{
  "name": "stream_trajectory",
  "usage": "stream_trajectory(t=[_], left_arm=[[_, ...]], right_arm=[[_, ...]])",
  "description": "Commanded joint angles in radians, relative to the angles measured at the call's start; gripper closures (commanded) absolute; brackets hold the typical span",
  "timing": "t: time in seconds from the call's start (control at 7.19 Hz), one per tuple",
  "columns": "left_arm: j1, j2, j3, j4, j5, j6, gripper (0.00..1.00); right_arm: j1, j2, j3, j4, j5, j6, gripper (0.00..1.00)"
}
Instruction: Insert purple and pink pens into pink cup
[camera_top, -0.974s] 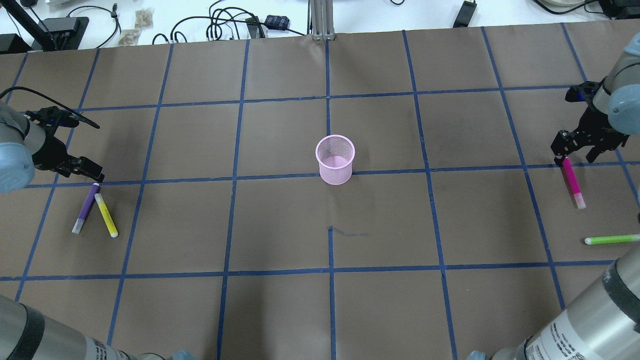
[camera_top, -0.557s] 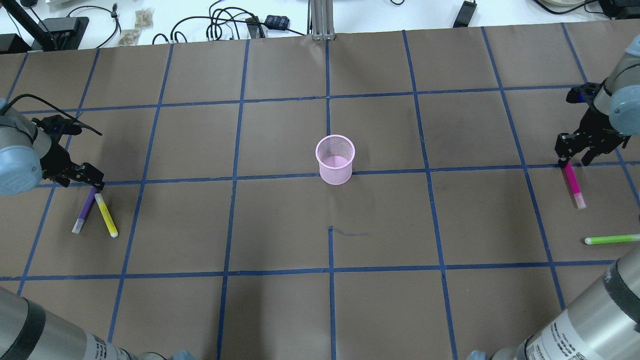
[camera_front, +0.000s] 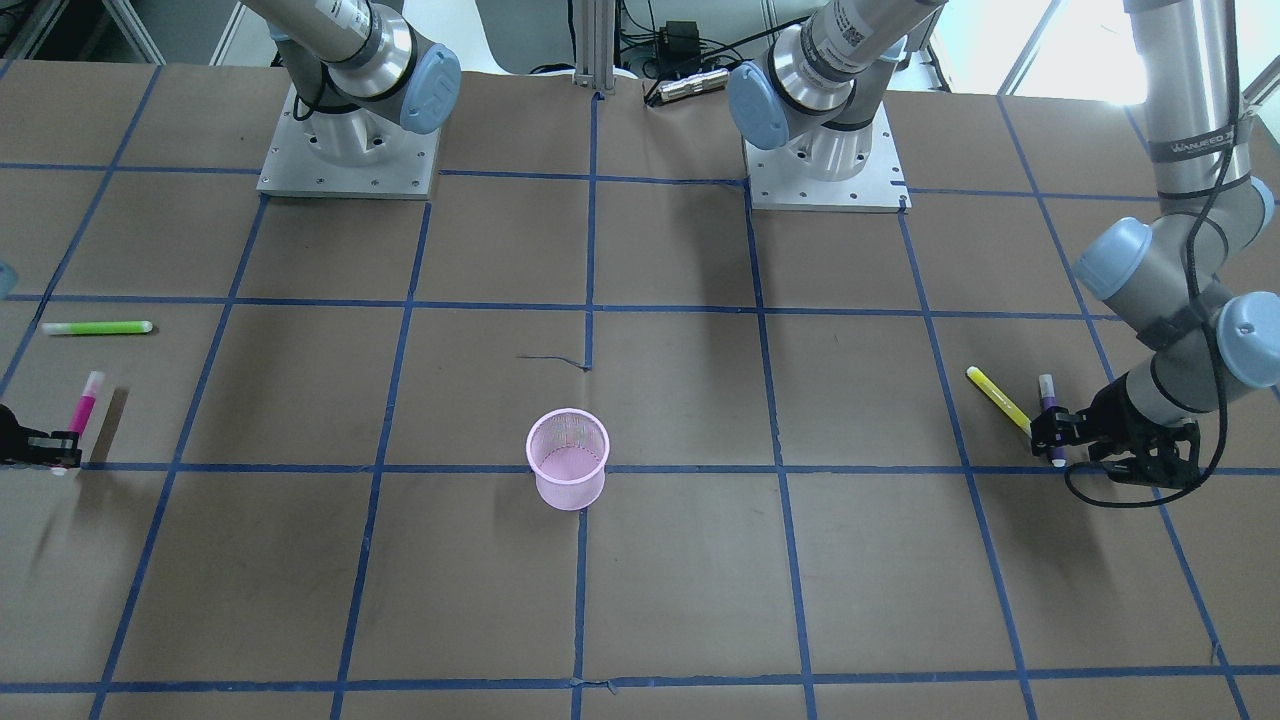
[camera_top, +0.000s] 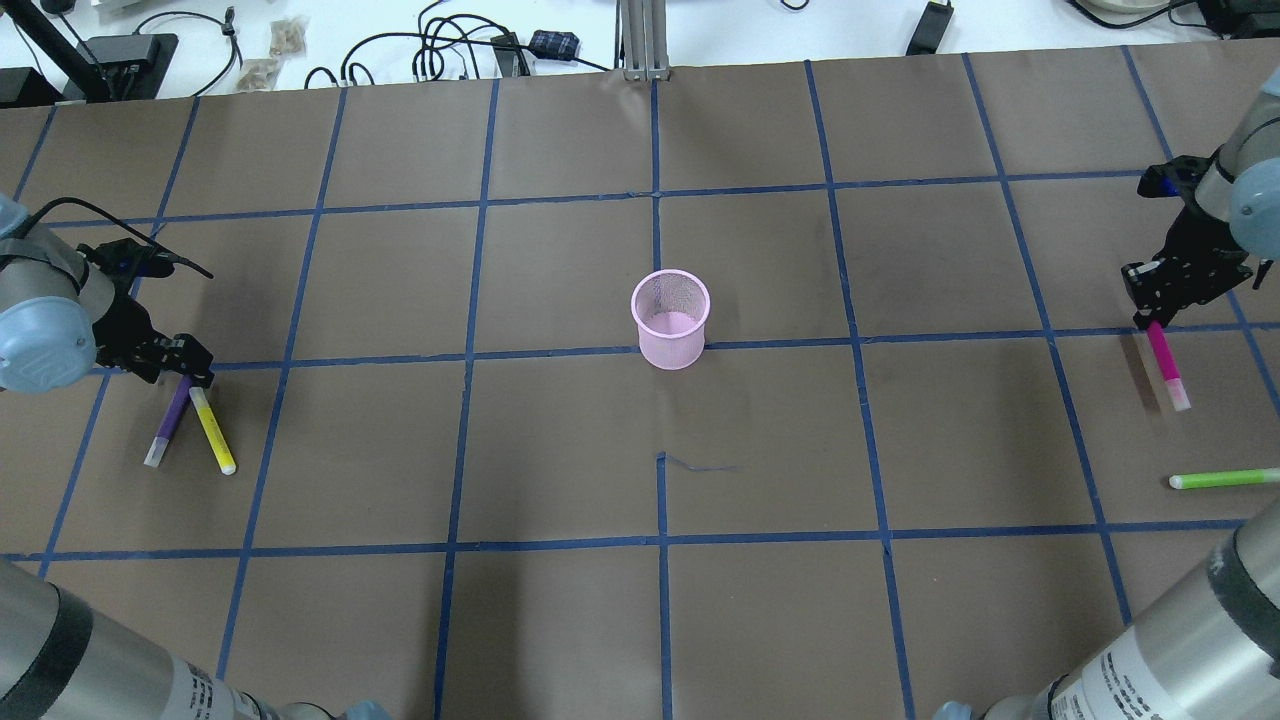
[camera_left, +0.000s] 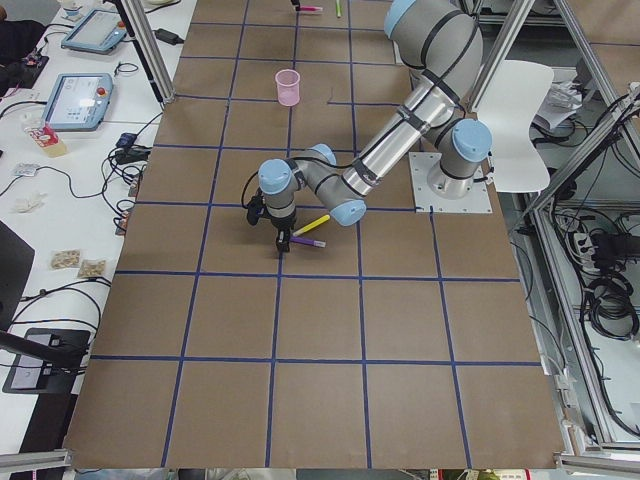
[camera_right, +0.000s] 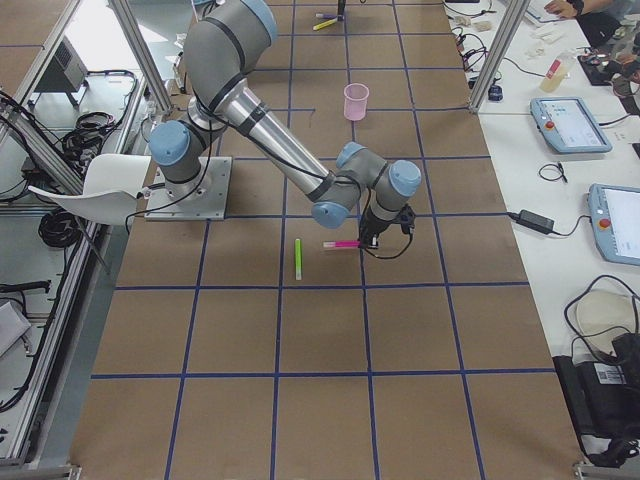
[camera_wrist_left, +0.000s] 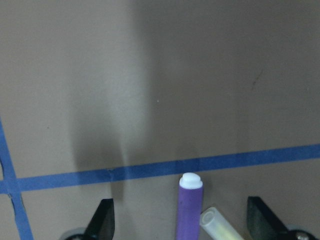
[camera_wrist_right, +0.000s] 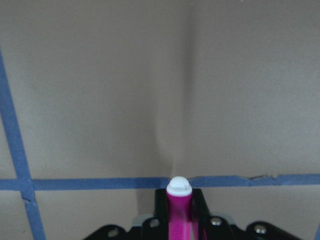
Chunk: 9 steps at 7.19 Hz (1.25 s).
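The pink mesh cup (camera_top: 670, 320) stands upright at the table's middle. The purple pen (camera_top: 170, 420) lies at the left, beside a yellow pen (camera_top: 213, 430). My left gripper (camera_top: 188, 372) is open and low over the purple pen's far end. In the left wrist view the purple pen (camera_wrist_left: 189, 210) lies between the spread fingers (camera_wrist_left: 105, 220), with the yellow pen's tip (camera_wrist_left: 220, 227) beside it. My right gripper (camera_top: 1150, 318) is shut on the far end of the pink pen (camera_top: 1167, 367). In the right wrist view the pink pen (camera_wrist_right: 178, 215) sits clamped between the fingers.
A green pen (camera_top: 1222, 479) lies near the table's right edge, in front of the pink pen. Cables and boxes lie on the white bench beyond the table's far edge. Brown paper with blue tape lines covers the table (camera_top: 560, 450).
My left gripper has come down over the purple pen's far end. My right gripper has closed on the pink pen's end and shifted it slightly right.
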Motion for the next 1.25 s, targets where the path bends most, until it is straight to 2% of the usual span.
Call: stream_trajectory(t=[0.0,0.14,0.28,0.42,0.56,0.7,0.97,1.11], left_arm=[[-0.002,-0.002,0.001,0.001,0.003,0.005,0.51],[-0.002,-0.002,0.001,0.001,0.004,0.005,0.6],[-0.002,0.001,0.001,0.001,0.004,0.004,0.71],[-0.002,0.003,0.002,0.001,0.002,0.004,0.78],[-0.002,0.001,0.002,0.001,0.0,0.005,0.85],[-0.003,0.003,0.002,0.001,0.002,0.004,0.88],[-0.015,0.029,0.043,-0.013,0.003,0.007,0.88],[-0.031,0.043,0.095,-0.051,0.004,0.016,0.9]], right_arm=[[0.053,-0.096,-0.013,-0.008,0.1,0.025,1.0],[0.126,-0.156,-0.001,-0.011,0.151,0.113,1.0],[0.209,-0.221,0.002,-0.034,0.153,0.144,1.0],[0.301,-0.252,0.005,-0.11,0.158,0.145,1.0],[0.413,-0.269,0.004,-0.124,0.184,0.196,1.0],[0.522,-0.275,0.008,-0.167,0.177,0.302,1.0],[0.701,-0.264,0.045,-0.43,0.157,0.387,1.0],[0.758,-0.266,0.079,-0.469,0.125,0.516,1.0]])
